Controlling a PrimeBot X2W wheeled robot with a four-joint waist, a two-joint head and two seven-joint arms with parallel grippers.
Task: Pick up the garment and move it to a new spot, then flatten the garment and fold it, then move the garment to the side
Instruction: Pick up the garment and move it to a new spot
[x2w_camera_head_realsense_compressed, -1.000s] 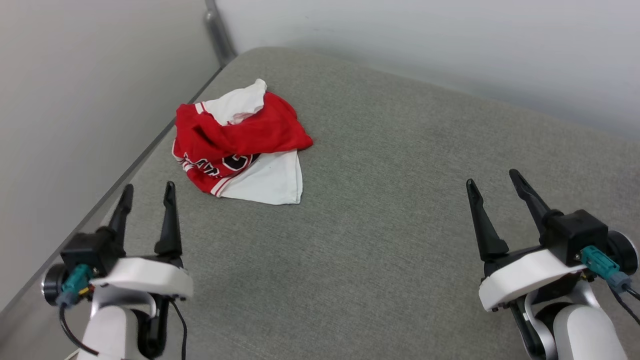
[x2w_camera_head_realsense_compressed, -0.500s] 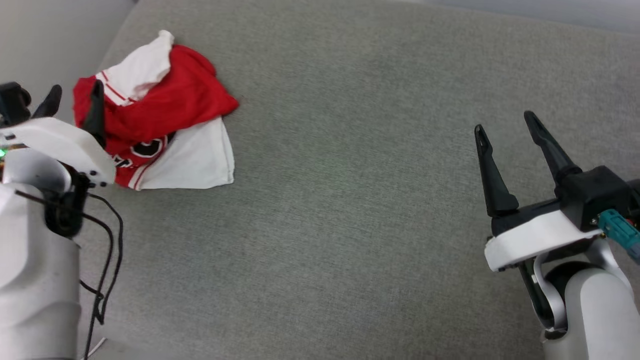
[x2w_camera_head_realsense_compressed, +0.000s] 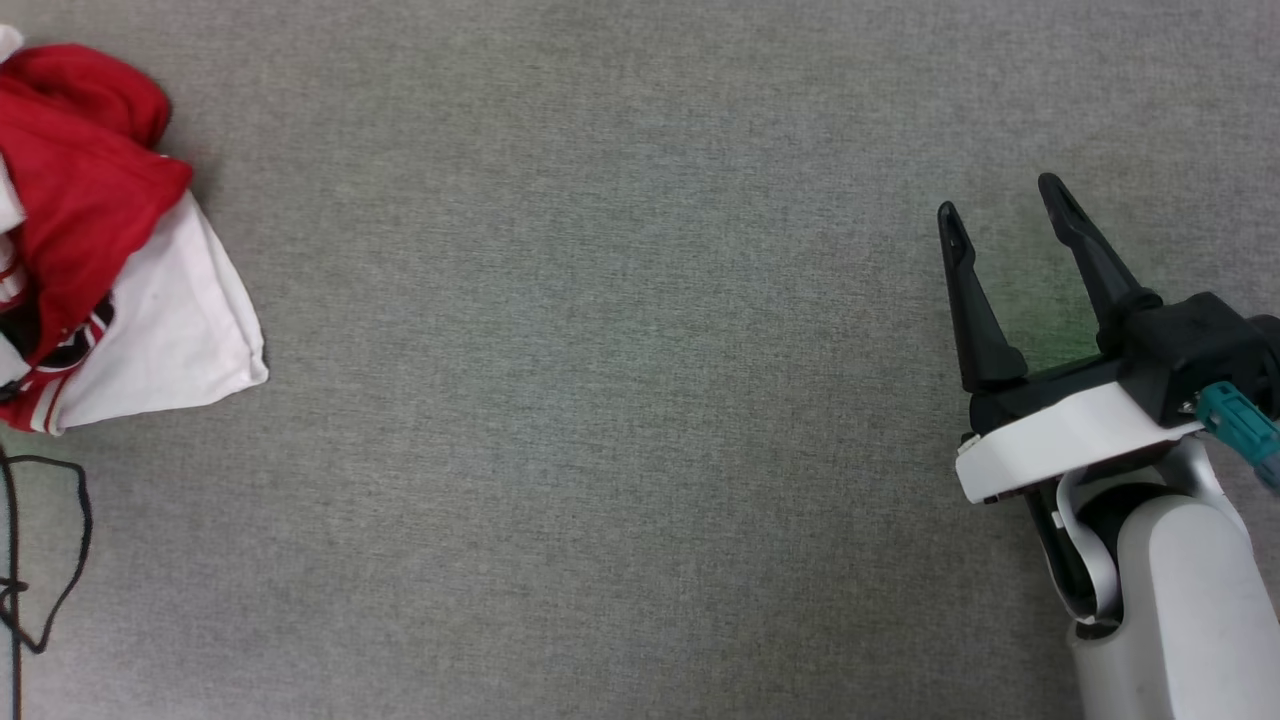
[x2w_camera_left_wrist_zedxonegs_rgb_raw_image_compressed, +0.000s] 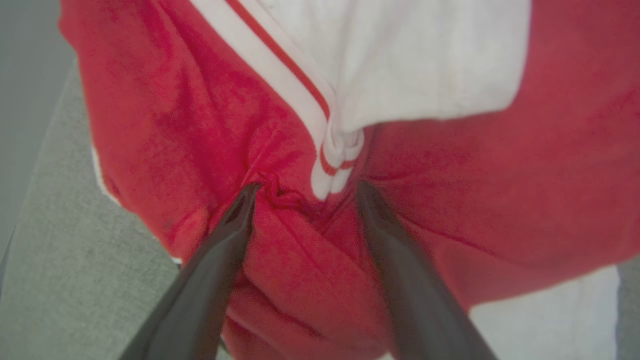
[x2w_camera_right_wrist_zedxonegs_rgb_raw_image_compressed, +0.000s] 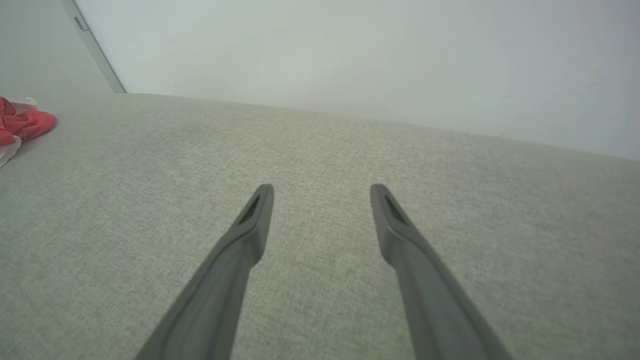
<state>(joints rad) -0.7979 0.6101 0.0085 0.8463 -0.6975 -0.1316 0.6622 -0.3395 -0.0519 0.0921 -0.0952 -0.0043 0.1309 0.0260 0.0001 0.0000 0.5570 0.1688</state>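
Note:
The garment (x2w_camera_head_realsense_compressed: 90, 250), a crumpled red shirt with white sleeves and striped trim, lies bunched at the far left edge of the head view on the grey cushion. In the left wrist view the garment (x2w_camera_left_wrist_zedxonegs_rgb_raw_image_compressed: 450, 210) is very close, and my left gripper (x2w_camera_left_wrist_zedxonegs_rgb_raw_image_compressed: 305, 192) stands open with both fingertips pressed into a red fold beside the striped trim. My right gripper (x2w_camera_head_realsense_compressed: 995, 210) hovers open over bare cushion at the right, far from the shirt. The right wrist view shows my right gripper (x2w_camera_right_wrist_zedxonegs_rgb_raw_image_compressed: 321, 192) with nothing between its fingers and the garment (x2w_camera_right_wrist_zedxonegs_rgb_raw_image_compressed: 22, 125) small at the far left.
The grey fabric cushion (x2w_camera_head_realsense_compressed: 620, 400) spreads wide between the shirt and my right arm. A black cable (x2w_camera_head_realsense_compressed: 50, 560) loops at the lower left. A pale wall (x2w_camera_right_wrist_zedxonegs_rgb_raw_image_compressed: 350, 60) rises behind the cushion, with a metal strip (x2w_camera_right_wrist_zedxonegs_rgb_raw_image_compressed: 92, 47) in the corner.
The head camera has swung right and down, so the shirt now sits at the picture's left edge. My left gripper reached forward onto the shirt. The right gripper stayed open.

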